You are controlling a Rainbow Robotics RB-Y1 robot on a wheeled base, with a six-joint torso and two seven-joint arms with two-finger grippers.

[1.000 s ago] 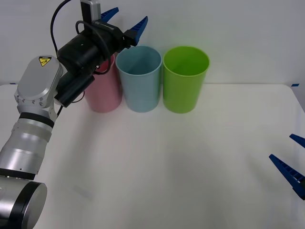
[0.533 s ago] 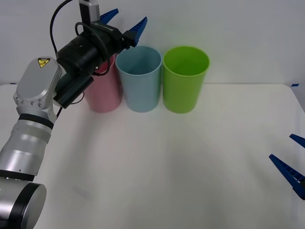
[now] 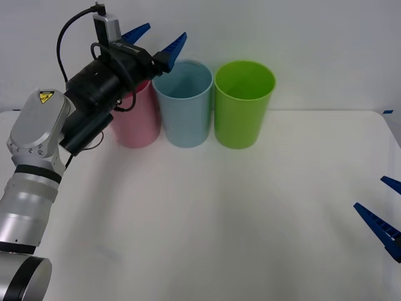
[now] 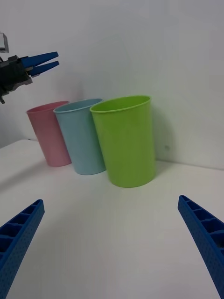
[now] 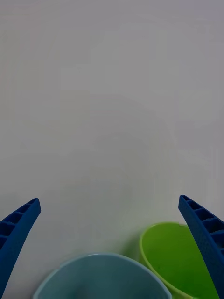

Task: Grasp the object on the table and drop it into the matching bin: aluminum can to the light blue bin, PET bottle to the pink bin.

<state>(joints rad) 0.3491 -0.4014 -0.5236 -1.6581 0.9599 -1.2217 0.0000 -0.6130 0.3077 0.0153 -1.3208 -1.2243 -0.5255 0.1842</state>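
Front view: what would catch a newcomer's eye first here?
Three cups in a row at the table's far edge: pink bin, light blue bin, green cup. The left gripper hangs open above the pink and blue rims, holding nothing. The right gripper waits open, low at the right edge.

L gripper (image 3: pixel 155 39) spread above light blue bin (image 3: pixel 183 103).

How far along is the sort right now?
The left gripper hangs open and empty above the light blue bin, beside the pink bin. The table holds no can, so the drop looks done. Left: pulling that arm back. The right gripper waits open at the table's right edge.
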